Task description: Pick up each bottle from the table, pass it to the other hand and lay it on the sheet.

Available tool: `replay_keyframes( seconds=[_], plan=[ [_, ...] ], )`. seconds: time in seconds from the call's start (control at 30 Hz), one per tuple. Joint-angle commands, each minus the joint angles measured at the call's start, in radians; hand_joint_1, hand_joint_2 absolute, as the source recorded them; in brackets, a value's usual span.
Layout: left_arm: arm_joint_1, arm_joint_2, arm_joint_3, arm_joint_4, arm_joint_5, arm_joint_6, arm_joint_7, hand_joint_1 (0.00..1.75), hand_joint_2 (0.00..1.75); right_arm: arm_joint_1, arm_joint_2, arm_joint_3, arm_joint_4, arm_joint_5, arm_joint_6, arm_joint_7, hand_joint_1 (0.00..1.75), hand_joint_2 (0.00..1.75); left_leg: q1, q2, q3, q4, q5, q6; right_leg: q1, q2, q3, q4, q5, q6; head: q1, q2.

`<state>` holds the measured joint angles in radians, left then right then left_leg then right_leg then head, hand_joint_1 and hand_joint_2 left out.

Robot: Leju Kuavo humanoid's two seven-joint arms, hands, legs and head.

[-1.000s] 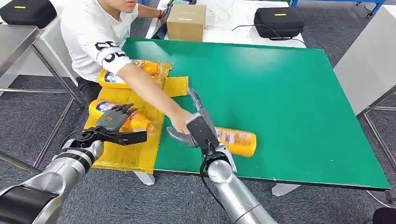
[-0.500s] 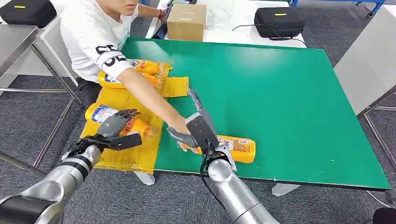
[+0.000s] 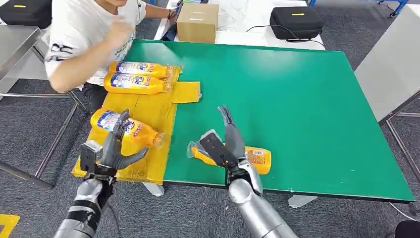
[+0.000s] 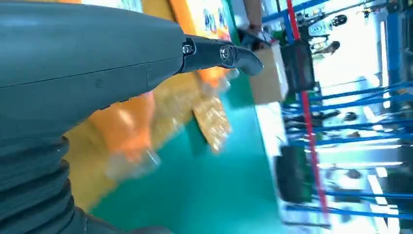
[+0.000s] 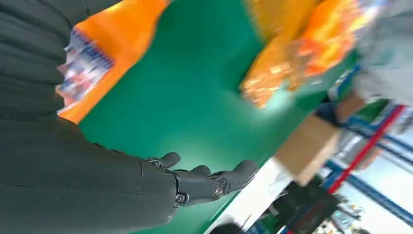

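Note:
An orange bottle [image 3: 253, 158] lies on its side on the green table [image 3: 297, 99] near the front edge. My right hand [image 3: 225, 144] hovers over its middle, open with fingers stretched straight; in the right wrist view the fingers [image 5: 204, 183] are extended over bare green and the bottle [image 5: 102, 44] lies beside the hand. The yellow sheet [image 3: 151, 106] covers the table's left end. One bottle [image 3: 126, 130] lies on its near part and two bottles [image 3: 141, 68] [image 3: 133, 83] at its far end. My left hand [image 3: 111, 148] is open in front of the near bottle, holding nothing.
A person [image 3: 84, 34] sits at the table's far left corner, arm pulled back to the body. A cardboard box [image 3: 198, 22] and a black case [image 3: 296, 22] stand behind the table. A metal table [image 3: 15, 44] is at the left and a grey surface [image 3: 391, 69] at the right.
The person's arm has left the bottle on the table and drawn back. My left hand has moved back off the near sheet bottle. My right hand has moved lower over the table bottle.

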<state>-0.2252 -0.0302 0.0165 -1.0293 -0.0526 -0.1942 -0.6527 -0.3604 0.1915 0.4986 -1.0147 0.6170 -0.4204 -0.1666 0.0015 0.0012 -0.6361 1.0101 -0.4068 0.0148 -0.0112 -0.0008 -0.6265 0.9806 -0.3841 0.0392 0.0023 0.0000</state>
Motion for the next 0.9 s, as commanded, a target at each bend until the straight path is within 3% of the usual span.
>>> replay_keyframes(
  seconds=[0.03,0.2,0.43,0.8,0.83,0.87,0.9],
  plan=[
    [0.017,-0.124,0.099,-0.048,0.067,-0.039,0.058,0.00,1.75,0.051,-0.085,-0.053,-0.009,0.119,-0.025,0.062,0.00,1.75,0.001,-0.005,0.006,-0.001,-0.002,-0.001,0.001,-0.005,0.007,-0.001,-0.003,-0.001,0.000,0.000],
    [0.002,-0.157,0.082,-0.024,0.103,-0.058,0.102,0.00,1.75,0.065,-0.136,-0.098,0.023,0.219,-0.013,0.160,0.00,1.75,0.001,-0.005,0.006,-0.001,-0.002,-0.001,0.001,-0.004,0.008,-0.001,-0.003,-0.001,0.000,0.000],
    [-0.015,-0.161,0.040,-0.003,0.121,-0.021,0.117,0.00,1.75,0.056,-0.166,-0.144,0.051,0.289,0.055,0.183,0.00,1.75,0.000,-0.006,0.004,0.000,-0.002,0.000,0.000,-0.003,0.006,0.000,-0.003,0.001,0.000,0.000],
    [-0.002,-0.151,0.025,-0.019,0.134,-0.054,0.130,0.00,1.75,-0.098,-0.231,-0.088,0.266,0.417,0.276,0.278,0.00,1.75,0.000,-0.004,0.005,0.000,-0.001,0.000,0.000,-0.001,0.006,-0.001,-0.002,0.001,0.000,0.000],
    [-0.006,-0.151,0.025,-0.011,0.134,-0.059,0.128,0.00,1.75,-0.122,-0.235,-0.081,0.299,0.412,0.307,0.275,0.19,1.75,0.000,-0.003,0.004,-0.001,0.000,0.001,0.000,0.000,0.005,-0.001,-0.001,0.002,0.000,0.000],
    [-0.011,-0.150,0.026,-0.002,0.138,-0.069,0.125,0.00,1.75,-0.143,-0.239,-0.073,0.329,0.408,0.331,0.267,0.72,1.75,0.000,-0.003,0.005,0.000,-0.001,0.000,0.000,0.000,0.007,-0.001,-0.002,0.001,0.000,0.000],
    [-0.014,-0.150,0.027,-0.001,0.138,-0.069,0.125,0.00,1.75,-0.149,-0.242,-0.075,0.332,0.406,0.333,0.264,0.72,1.75,0.000,-0.002,0.005,0.000,-0.001,0.001,0.000,0.001,0.006,-0.001,-0.001,0.002,0.000,0.000]
  ],
)
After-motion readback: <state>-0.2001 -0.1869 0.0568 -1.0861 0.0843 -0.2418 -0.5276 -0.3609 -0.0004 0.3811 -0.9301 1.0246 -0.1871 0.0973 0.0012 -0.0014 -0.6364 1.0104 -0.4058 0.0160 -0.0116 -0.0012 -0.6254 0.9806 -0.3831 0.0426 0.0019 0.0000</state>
